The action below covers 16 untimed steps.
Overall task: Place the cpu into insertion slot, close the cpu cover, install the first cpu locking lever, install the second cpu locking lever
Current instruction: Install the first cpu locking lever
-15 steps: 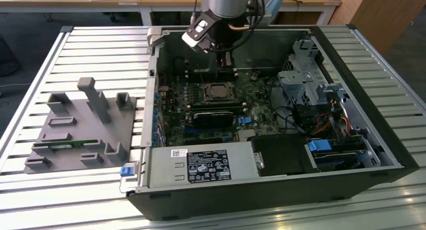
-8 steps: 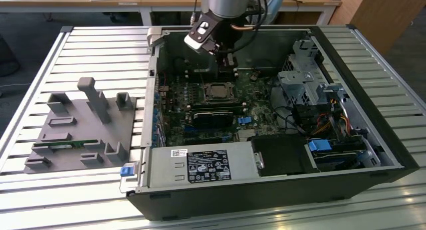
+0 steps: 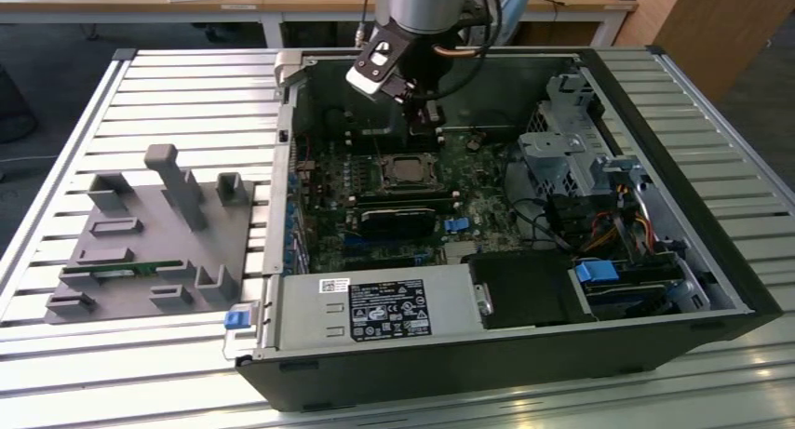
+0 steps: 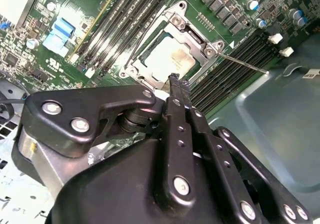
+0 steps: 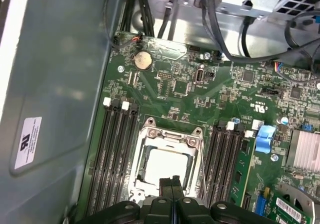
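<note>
Overhead, the gripper points straight down, fingers (image 5: 166, 188) pressed together above the cpu (image 5: 162, 166).

The computer case (image 3: 497, 364) lies open on the table (image 3: 186, 85), toward the exterior view's right edge. A fixture block (image 3: 137, 252) sits by the left edge. Inside the case, the motherboard (image 3: 333, 250) carries the cpu (image 5: 165, 168), framed by the cpu cover (image 5: 170, 134), with memory slots (image 5: 115, 164) on both sides.

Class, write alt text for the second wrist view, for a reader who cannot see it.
The black gripper, fingers shut, hangs at the edge of the cpu, which lies framed by the lowered metal cover. A thin lever sticks out sideways over the memory slots.
</note>
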Tool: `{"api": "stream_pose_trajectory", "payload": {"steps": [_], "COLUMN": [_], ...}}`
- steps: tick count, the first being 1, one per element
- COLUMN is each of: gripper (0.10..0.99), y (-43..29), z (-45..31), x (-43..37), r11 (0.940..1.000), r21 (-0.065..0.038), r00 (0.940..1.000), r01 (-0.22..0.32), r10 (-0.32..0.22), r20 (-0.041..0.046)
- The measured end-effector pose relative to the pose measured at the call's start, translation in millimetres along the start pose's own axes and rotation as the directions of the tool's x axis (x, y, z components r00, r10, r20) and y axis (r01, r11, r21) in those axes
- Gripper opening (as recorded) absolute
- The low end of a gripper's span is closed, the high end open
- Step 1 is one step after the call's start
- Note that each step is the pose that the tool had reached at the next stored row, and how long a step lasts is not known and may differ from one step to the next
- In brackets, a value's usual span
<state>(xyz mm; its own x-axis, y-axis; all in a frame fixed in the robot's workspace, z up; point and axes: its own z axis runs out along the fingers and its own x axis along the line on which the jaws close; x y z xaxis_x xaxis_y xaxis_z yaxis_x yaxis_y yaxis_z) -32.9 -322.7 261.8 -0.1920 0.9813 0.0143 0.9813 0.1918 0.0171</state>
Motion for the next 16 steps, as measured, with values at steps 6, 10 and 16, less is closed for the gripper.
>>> {"api": "stream_pose_trajectory", "payload": {"steps": [6,10,16], "gripper": [0.114,0.114,0.114], "y": [0.0,0.0,0.0], "z": [0.0,0.0,0.0], "x": [0.0,0.0,0.0], "r11": [0.9984,0.9960,0.9917], "r21": [0.001,0.001,0.002], "r00": [0.9984,0.9960,0.9917], "r01": [0.057,0.090,0.128], "r10": [-0.057,-0.090,-0.128], "r20": [-0.0010,-0.0016,-0.0023]}}
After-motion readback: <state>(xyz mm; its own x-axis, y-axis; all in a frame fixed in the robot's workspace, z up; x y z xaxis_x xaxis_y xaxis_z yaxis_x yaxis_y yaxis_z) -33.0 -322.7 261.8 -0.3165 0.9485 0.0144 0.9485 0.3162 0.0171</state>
